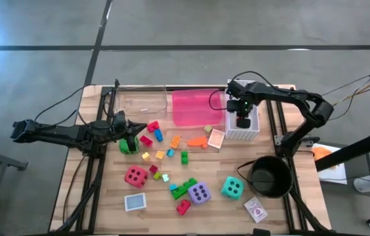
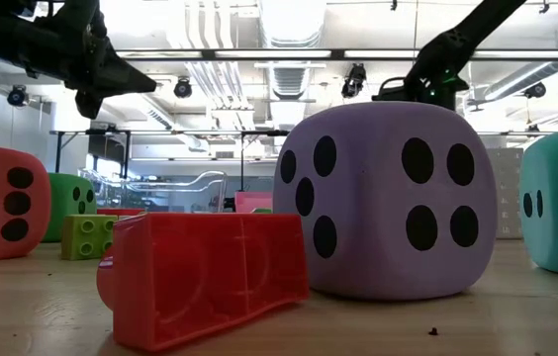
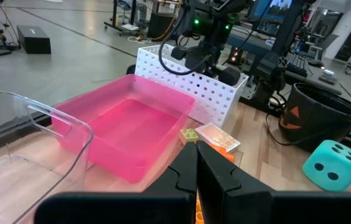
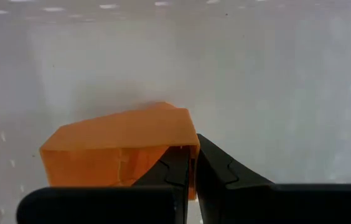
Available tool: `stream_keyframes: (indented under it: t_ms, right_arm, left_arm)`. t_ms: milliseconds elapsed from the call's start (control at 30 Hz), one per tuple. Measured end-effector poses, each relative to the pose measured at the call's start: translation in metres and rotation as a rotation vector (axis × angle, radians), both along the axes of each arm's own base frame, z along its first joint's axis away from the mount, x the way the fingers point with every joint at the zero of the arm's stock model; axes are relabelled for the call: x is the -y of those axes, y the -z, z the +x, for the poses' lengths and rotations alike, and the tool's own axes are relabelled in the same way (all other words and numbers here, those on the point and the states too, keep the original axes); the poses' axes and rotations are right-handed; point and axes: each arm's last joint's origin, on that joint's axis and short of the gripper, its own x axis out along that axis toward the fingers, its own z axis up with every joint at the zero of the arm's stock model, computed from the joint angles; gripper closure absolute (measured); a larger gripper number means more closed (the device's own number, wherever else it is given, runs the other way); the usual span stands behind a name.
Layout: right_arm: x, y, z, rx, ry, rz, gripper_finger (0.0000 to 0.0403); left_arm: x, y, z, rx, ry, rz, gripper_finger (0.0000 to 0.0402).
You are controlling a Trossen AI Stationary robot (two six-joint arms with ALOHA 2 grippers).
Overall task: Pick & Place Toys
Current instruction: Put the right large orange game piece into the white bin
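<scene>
R gripper (image 4: 191, 163), jaws pinched on a small orange plastic brick (image 4: 119, 155), hangs inside the white mesh basket (image 1: 250, 131) near tabletop's far-right corner; if brick sticks, it may lift back out w/ gripper.

Four soft dice lie across the lower half of the high view: red die (image 1: 136, 176) lower left, green die (image 1: 129, 145) at mid-left, purple die (image 1: 199, 193) and teal die (image 1: 231, 187) lower centre. Small coloured bricks (image 1: 172, 154) scatter between them; card packs (image 1: 256, 210) lie apart.
</scene>
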Motion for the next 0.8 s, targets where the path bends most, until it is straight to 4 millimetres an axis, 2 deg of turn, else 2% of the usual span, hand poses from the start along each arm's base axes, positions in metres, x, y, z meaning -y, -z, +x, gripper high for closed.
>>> stream_keyframes:
  t_ms: [267,567,667,800]
  right_arm:
    - [-0.0010,-0.0010,-0.0002,0.017,-0.002,0.016,0.0393]
    - [-0.0017,-0.0008,-0.0010,0.014,0.079,0.027,0.0391]
    - [-0.0018,-0.0008,-0.0010,0.020,0.116,0.032,0.0376]
    - [-0.0025,-0.0010,-0.0002,0.043,0.149,0.062,0.0330]
  left_arm:
    - [-0.0001,0.0000,0.0000,0.000,0.000,0.000,0.0397]
    - [0.0000,0.0000,0.0000,0.000,0.000,0.000,0.0397]
    - [-0.0001,0.0000,0.0000,0.000,0.000,0.000,0.0397]
    - [-0.0001,0.0000,0.0000,0.000,0.000,0.000,0.0397]
